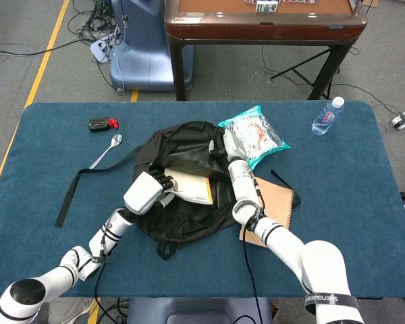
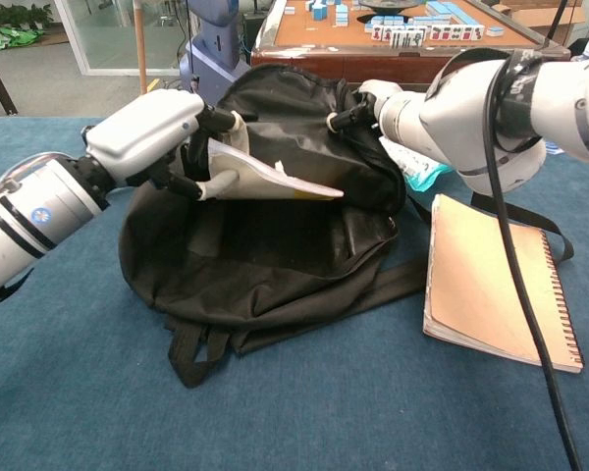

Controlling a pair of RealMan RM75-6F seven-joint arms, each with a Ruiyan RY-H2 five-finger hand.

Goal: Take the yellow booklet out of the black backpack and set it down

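Note:
The black backpack (image 1: 182, 182) (image 2: 275, 245) lies in the middle of the blue table, its mouth held open. My left hand (image 1: 147, 191) (image 2: 152, 128) grips the yellow booklet (image 1: 192, 188) (image 2: 265, 177) by its left edge and holds it lifted, nearly level, above the bag's opening. My right hand (image 1: 228, 143) (image 2: 393, 103) pinches the backpack's upper rim at the far right side and keeps it raised.
A brown spiral notebook (image 1: 273, 206) (image 2: 496, 285) lies right of the bag. A snack bag (image 1: 255, 135), a water bottle (image 1: 327, 116), a spoon (image 1: 108, 150) and a small black-and-red device (image 1: 101, 123) (image 2: 108, 134) lie further off. A strap (image 1: 77, 185) trails left.

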